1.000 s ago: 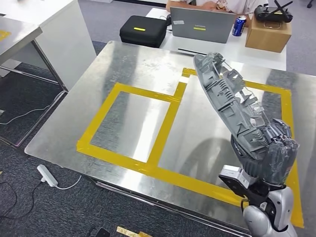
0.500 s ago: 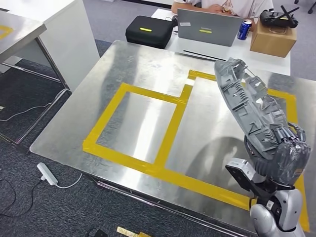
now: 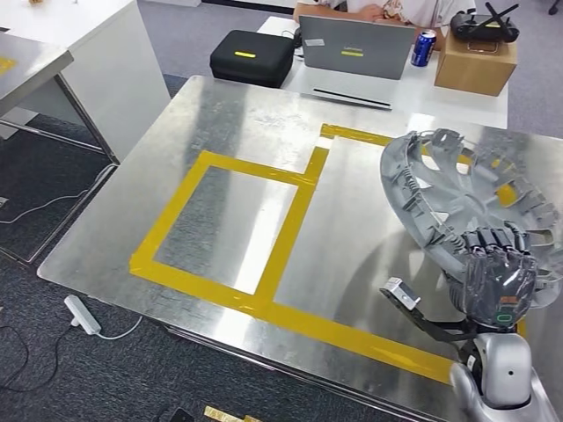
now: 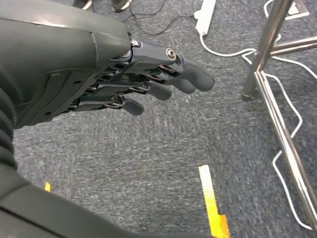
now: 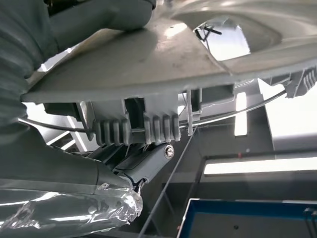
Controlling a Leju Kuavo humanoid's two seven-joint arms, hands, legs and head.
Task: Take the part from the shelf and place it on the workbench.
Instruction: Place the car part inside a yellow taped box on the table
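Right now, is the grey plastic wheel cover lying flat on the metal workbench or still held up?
Held up, tilted: the right hand grips the grey plastic wheel cover by its near rim above the metal workbench.

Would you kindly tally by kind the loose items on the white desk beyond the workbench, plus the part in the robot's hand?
Laptop: 1
Black case: 1
Drink can: 1
Cardboard box: 1
Controller on the box: 1
Grey wheel cover, held by the right hand: 1
Total: 6

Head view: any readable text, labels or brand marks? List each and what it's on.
None can be read.
Grey laptop: lid mark, too small.
Black carry case: yellow strip, no legible text.
Blue drink can: print blurred.
Grey wheel cover held in right hand: no visible lettering.
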